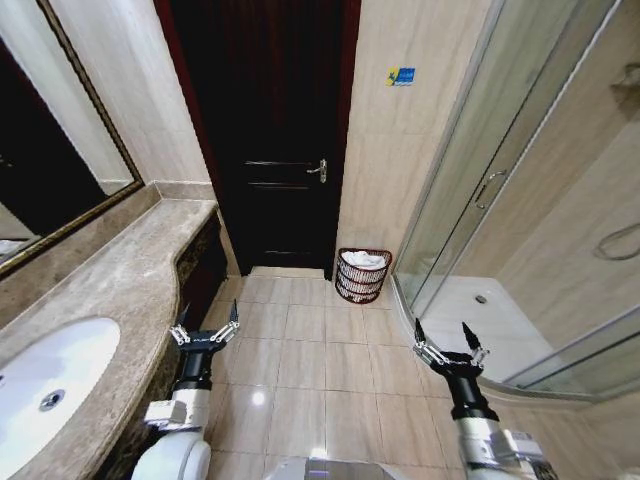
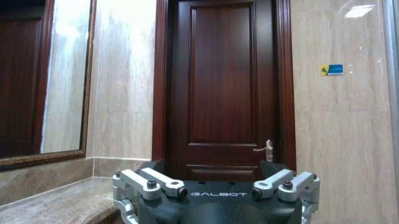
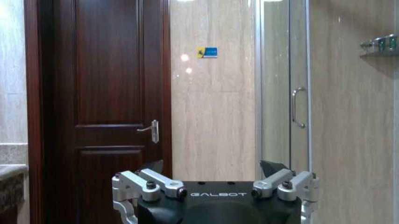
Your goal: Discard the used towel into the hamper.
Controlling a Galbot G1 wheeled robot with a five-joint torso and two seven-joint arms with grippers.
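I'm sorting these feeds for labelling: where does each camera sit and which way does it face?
Head view: high up, looking down at the floor, hamper, left gripper and right gripper.
Left wrist view: behind its gripper's open fingers, facing the door.
Right wrist view: behind its open fingers, facing door and shower.
All three share the door and blue sign.

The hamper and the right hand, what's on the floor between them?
Nothing: in the head view only bare beige floor tile lies between the hamper, which has white cloth in it, and the open right hand. The shower's glass wall runs alongside that stretch.
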